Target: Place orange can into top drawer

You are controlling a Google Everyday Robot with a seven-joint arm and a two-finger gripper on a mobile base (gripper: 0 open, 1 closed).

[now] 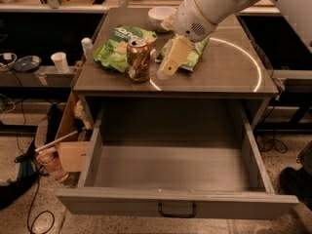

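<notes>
The orange can (138,60) stands upright on the counter top (229,67), near its front edge and left of centre. My gripper (168,67) hangs from the white arm just to the right of the can, a small gap away, with its tip well above the counter surface. It holds nothing that I can see. The top drawer (170,167) is pulled fully open below the counter, its grey inside bare, with a black handle (177,209) centred on its front panel.
A green chip bag (119,45) lies behind the can and a second one (191,57) lies partly under my arm. A white bowl (160,16) sits at the counter's back. Boxes, cables and a cup (60,61) crowd the left side.
</notes>
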